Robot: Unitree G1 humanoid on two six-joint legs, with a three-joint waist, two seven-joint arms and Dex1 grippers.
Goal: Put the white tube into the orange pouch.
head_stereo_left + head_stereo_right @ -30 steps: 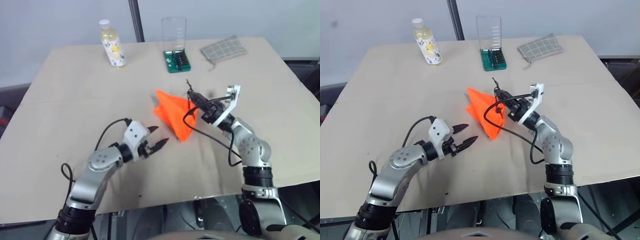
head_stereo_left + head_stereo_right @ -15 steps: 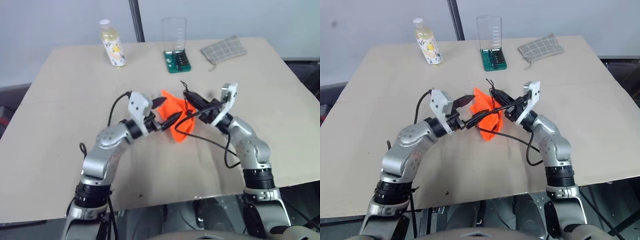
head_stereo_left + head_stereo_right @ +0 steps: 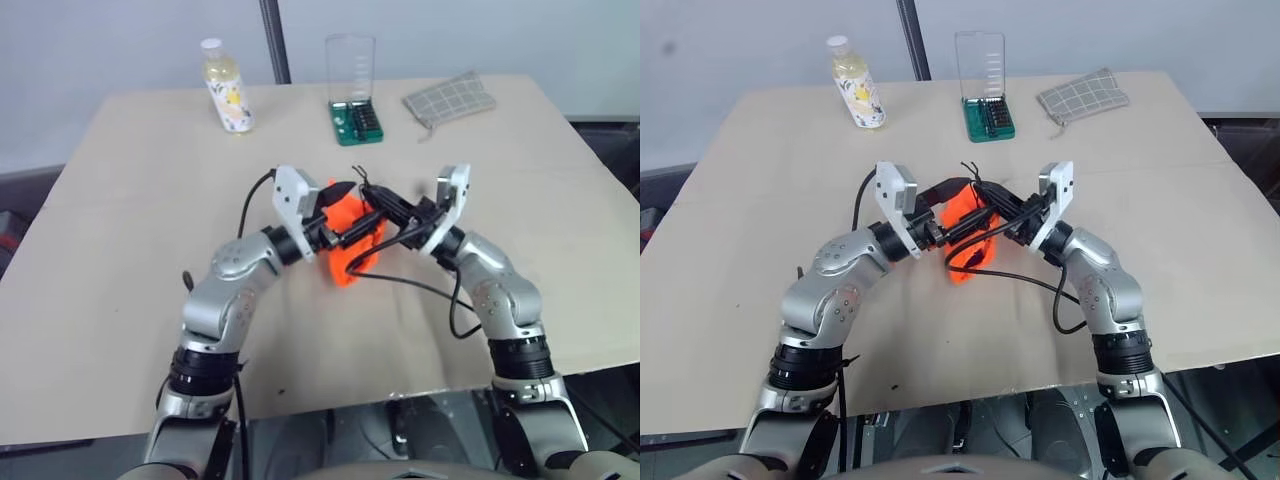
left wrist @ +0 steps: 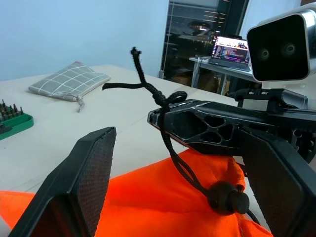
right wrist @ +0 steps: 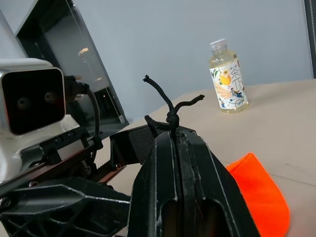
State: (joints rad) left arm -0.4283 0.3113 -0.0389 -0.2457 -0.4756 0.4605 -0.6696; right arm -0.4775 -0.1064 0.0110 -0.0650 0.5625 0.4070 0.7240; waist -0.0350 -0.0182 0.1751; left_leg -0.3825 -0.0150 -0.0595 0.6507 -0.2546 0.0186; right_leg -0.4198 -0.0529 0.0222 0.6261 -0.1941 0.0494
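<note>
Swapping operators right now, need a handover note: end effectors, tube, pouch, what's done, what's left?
Left end effector: open, fingers either side of the orange pouch top.
Right end effector: shut on the pouch's cord, pouch hanging from it over the middle of the table.
White tube: can't tell whether it is inside the pouch.
Done: pouch picked up by its cord.
Left: confirm the tube is in; if not, insert it.
</note>
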